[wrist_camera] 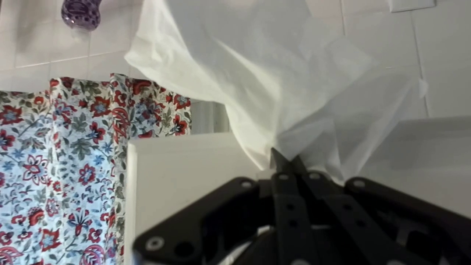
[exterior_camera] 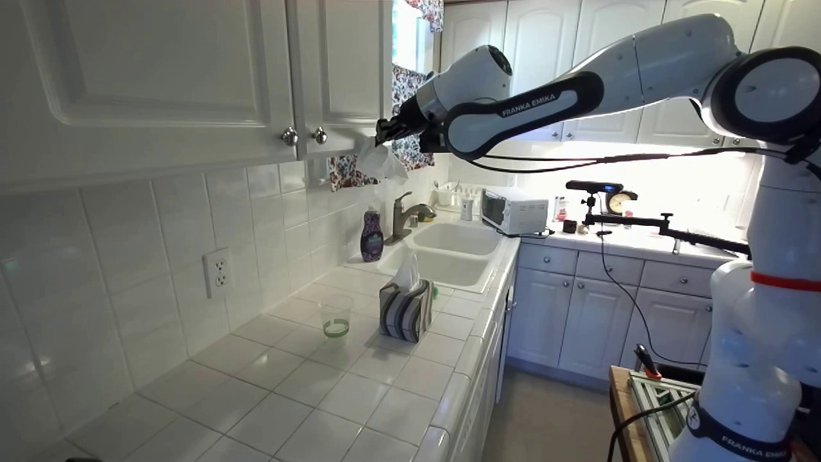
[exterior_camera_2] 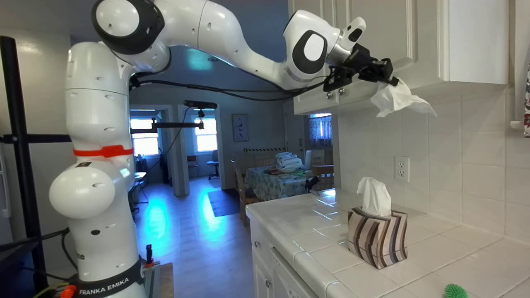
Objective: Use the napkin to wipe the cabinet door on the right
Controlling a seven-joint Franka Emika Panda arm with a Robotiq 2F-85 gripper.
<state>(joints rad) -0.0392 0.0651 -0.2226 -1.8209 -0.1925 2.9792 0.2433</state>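
The napkin is a white tissue (exterior_camera: 383, 162) that hangs from my gripper (exterior_camera: 380, 133) in both exterior views; the tissue (exterior_camera_2: 401, 100) spreads out below the fingertips (exterior_camera_2: 394, 81). In the wrist view the gripper (wrist_camera: 289, 163) is shut on one end of the tissue (wrist_camera: 265, 66), which fans out ahead of the jaws. The white right cabinet door (exterior_camera: 356, 64) is an upper door with a round knob. The gripper is at its lower edge, near the corner away from the knob. The door (wrist_camera: 184, 173) also shows behind the jaws. I cannot tell whether the tissue touches it.
A striped tissue box (exterior_camera: 405, 311) and a clear cup (exterior_camera: 335, 314) stand on the tiled counter below. A purple soap bottle (exterior_camera: 371, 237), faucet (exterior_camera: 401, 221) and sink (exterior_camera: 487, 282) lie behind. Another upper door (exterior_camera: 160, 77) adjoins. A floral curtain (wrist_camera: 73, 154) hangs beside the cabinet.
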